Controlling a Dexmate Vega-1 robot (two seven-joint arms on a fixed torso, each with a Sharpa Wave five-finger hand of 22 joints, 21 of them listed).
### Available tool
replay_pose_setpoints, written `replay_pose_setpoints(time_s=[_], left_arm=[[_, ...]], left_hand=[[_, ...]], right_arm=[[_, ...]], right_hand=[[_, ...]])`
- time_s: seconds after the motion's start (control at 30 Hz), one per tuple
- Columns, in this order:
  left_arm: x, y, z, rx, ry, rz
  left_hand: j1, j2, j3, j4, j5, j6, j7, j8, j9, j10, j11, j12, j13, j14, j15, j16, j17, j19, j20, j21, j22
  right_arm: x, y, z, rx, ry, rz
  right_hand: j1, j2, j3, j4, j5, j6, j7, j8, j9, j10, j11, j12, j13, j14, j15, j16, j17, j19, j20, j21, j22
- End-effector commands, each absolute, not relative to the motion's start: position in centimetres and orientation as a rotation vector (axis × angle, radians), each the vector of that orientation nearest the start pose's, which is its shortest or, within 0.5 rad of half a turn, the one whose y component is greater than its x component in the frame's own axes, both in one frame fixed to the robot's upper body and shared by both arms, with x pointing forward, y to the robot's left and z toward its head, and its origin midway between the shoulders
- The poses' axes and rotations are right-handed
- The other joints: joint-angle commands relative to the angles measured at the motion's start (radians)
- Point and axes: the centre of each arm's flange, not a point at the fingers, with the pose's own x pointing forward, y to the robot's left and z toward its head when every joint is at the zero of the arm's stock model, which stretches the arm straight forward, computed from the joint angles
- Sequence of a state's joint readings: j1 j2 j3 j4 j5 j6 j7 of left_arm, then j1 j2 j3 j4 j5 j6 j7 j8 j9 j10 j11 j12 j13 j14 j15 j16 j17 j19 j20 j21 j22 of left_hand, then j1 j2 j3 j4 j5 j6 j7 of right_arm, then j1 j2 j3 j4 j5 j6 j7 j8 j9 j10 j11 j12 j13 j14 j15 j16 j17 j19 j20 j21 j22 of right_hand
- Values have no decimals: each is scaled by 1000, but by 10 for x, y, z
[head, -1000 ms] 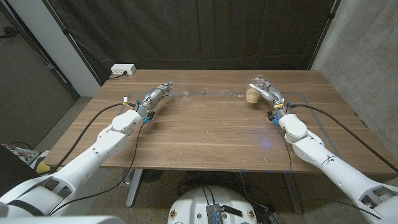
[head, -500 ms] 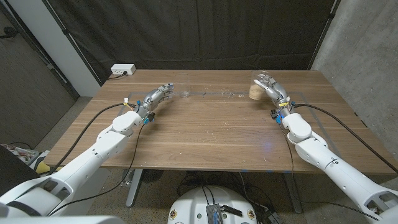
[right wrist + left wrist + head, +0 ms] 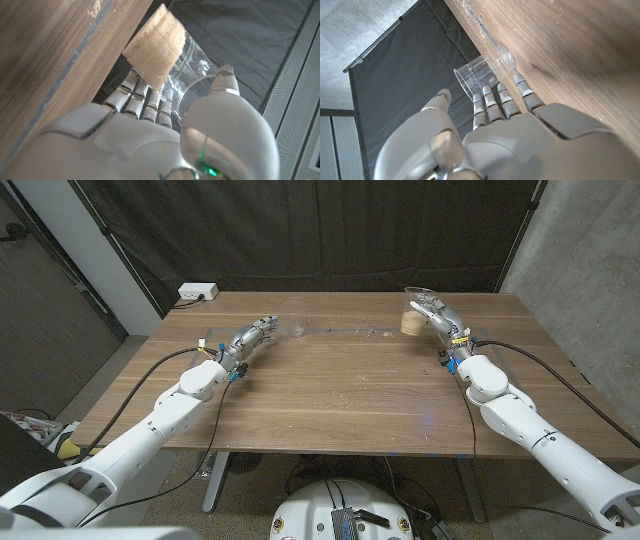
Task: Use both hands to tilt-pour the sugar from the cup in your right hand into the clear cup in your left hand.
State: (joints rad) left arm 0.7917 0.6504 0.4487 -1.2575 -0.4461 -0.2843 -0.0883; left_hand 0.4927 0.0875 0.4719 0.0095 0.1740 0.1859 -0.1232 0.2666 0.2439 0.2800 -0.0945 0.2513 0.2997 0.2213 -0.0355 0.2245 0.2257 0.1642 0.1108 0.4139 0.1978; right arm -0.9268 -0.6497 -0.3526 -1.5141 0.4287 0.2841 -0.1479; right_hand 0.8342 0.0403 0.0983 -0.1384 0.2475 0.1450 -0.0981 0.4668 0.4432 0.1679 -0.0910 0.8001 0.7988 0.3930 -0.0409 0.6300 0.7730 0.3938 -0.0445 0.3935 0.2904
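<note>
Right wrist view: my right hand (image 3: 150, 135) is grasping the sugar cup (image 3: 165, 55); left hand (image 3: 490, 135), released, is nearing the clear cup (image 3: 482, 75) and should seat squarely before lifting.

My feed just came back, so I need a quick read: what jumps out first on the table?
At the far right of the wooden table, the right hand is closed around a clear plastic cup part-filled with tan sugar, which stands out against the dark curtain. At the far left, the left hand reaches with fingers apart toward an empty clear measuring cup, not yet gripping it.
</note>
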Motion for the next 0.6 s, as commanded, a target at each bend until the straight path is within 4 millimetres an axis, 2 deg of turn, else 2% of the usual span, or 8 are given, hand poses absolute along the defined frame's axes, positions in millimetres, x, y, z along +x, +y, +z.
replay_pose_setpoints(time_s=[0.03,0.43,0.6], left_arm=[[648,318,-24,429,-580,-212],[621,330,-18,516,-661,-140],[613,336,-23,557,-662,-104]], left_hand=[[4,-7,4,-5,4,2,-2,2,6,8,-5,1,3,10,-53,6,3,6,-2,-2,2],[9,-17,4,-14,5,-17,-5,-5,7,11,-9,2,5,13,-54,6,4,9,-1,-3,2],[7,-24,1,-15,5,-30,3,-8,9,0,-22,-1,9,14,-53,7,5,11,0,-3,2]], right_arm=[[604,-302,3,-222,-672,106],[607,-304,-7,-213,-637,97],[609,-304,-6,-218,-634,101]], right_hand=[[11,2,2,-4,3,9,1,8,3,0,7,5,4,9,-183,-4,4,2,-39,3,2],[11,5,1,-1,-2,18,5,15,8,0,6,9,10,8,-182,-4,11,1,-39,4,2],[10,6,0,1,-4,20,6,17,11,2,8,12,13,7,-182,-5,14,0,-40,4,2]])
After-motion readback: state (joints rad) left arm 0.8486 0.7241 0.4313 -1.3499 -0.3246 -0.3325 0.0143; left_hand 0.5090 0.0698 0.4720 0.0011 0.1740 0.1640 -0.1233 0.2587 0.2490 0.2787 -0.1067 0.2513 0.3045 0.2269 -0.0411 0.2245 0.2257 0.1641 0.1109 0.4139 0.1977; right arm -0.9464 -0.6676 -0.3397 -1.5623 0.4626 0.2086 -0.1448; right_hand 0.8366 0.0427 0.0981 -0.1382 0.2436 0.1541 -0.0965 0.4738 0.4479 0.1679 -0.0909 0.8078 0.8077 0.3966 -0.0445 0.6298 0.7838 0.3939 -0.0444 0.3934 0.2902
